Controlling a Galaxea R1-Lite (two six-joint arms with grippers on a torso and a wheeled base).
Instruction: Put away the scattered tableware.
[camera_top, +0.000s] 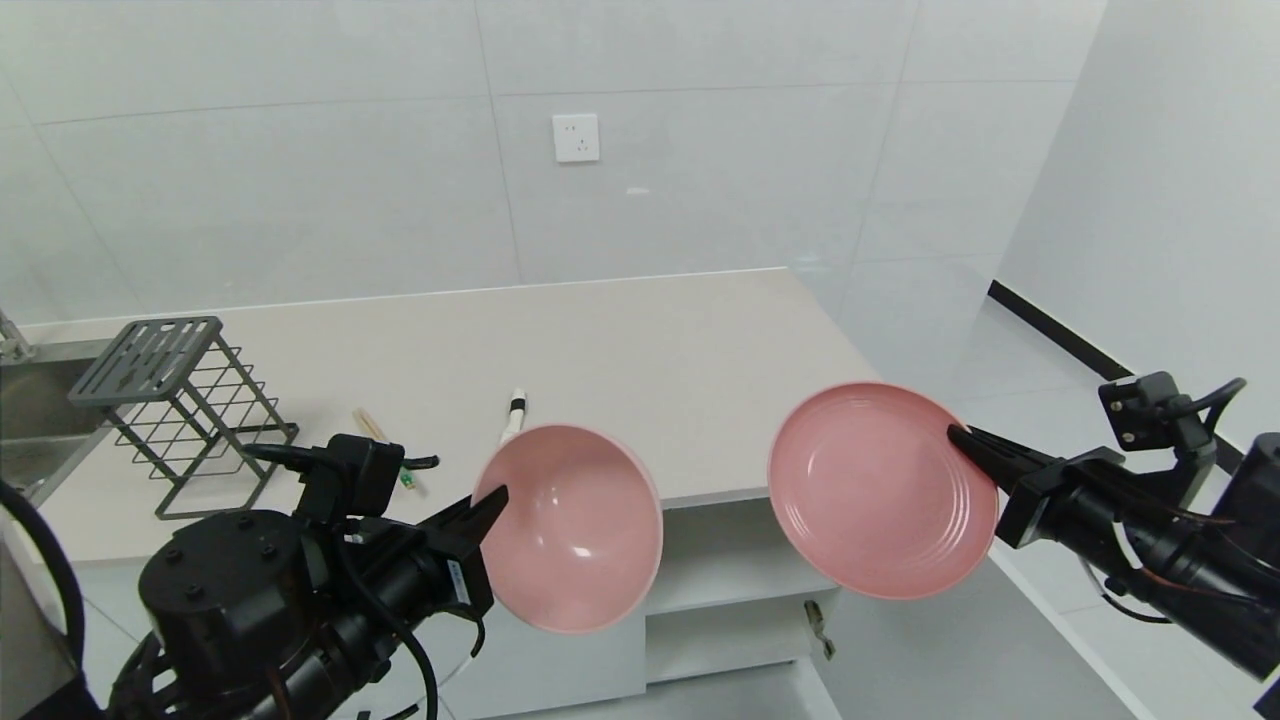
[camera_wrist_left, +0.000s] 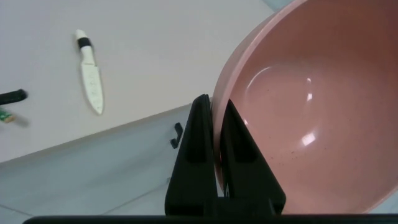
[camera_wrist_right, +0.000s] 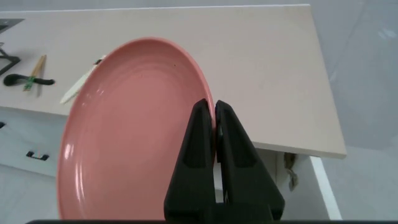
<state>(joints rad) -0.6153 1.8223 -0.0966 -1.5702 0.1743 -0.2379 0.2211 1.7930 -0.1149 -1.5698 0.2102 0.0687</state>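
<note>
My left gripper (camera_top: 492, 500) is shut on the rim of a pink bowl (camera_top: 575, 525), held tilted in the air just off the counter's front edge; the same bowl (camera_wrist_left: 305, 106) shows with my left gripper (camera_wrist_left: 214, 112) pinching its rim. My right gripper (camera_top: 958, 436) is shut on the rim of a pink plate (camera_top: 875, 490), held on edge in front of the counter's right corner; the plate (camera_wrist_right: 130, 130) and right gripper (camera_wrist_right: 212, 115) show in the right wrist view. A white knife (camera_top: 513, 417) with a black band, wooden chopsticks (camera_top: 372, 427) and a dark spoon (camera_top: 420, 463) lie on the counter (camera_top: 650, 350).
A black wire rack (camera_top: 175, 400) stands at the counter's left, beside a sink edge (camera_top: 20, 400). Below the counter are open white shelves (camera_top: 720, 590). A tiled wall with a socket (camera_top: 576, 137) is behind. Floor lies to the right.
</note>
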